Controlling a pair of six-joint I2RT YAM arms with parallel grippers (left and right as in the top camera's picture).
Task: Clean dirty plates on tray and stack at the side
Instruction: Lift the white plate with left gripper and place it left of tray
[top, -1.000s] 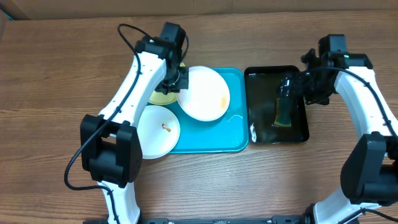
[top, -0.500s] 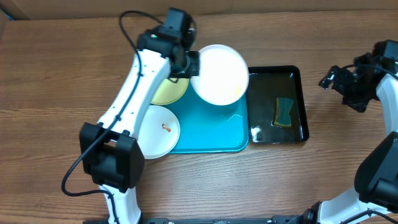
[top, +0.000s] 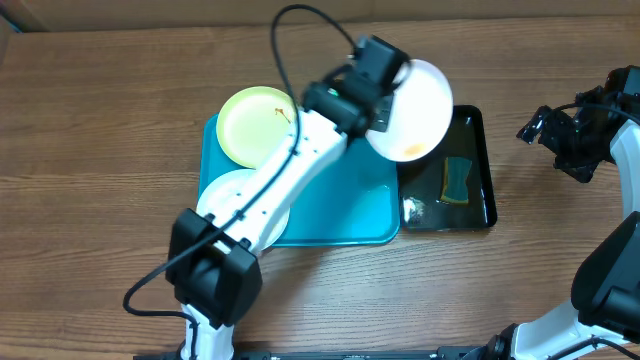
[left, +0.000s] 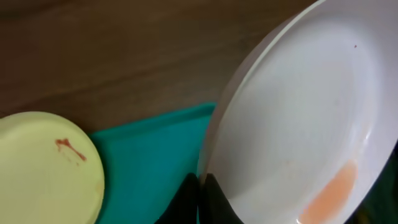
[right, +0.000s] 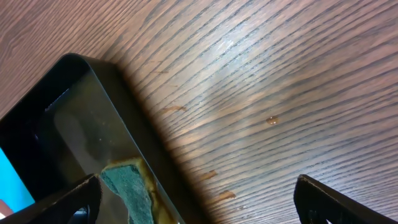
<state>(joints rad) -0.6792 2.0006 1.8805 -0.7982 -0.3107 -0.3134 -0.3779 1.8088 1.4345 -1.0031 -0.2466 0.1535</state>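
Observation:
My left gripper (top: 378, 118) is shut on the rim of a white plate (top: 415, 108) with an orange-brown smear, held tilted in the air over the gap between the turquoise tray (top: 345, 215) and the black tray (top: 478, 165). The left wrist view shows my left gripper (left: 200, 186) pinching that plate's (left: 298, 137) rim. A pale yellow-green plate (top: 255, 125) with a small red smear lies at the tray's back left and also shows in the left wrist view (left: 43, 168). A second white plate (top: 222, 195) lies at the tray's front left, mostly hidden by my arm. My right gripper (top: 560, 140) is open and empty over the bare table.
The black tray holds water and a green-yellow sponge (top: 457, 180), also seen in the right wrist view (right: 127, 186). A small white blob (top: 412, 208) lies at its front left corner. Bare wood table surrounds both trays.
My left arm has carried the white plate to the right, from over the turquoise tray to the black tray's left edge, uncovering the yellow-green plate. The right arm has moved right, from over the black tray to over the bare table.

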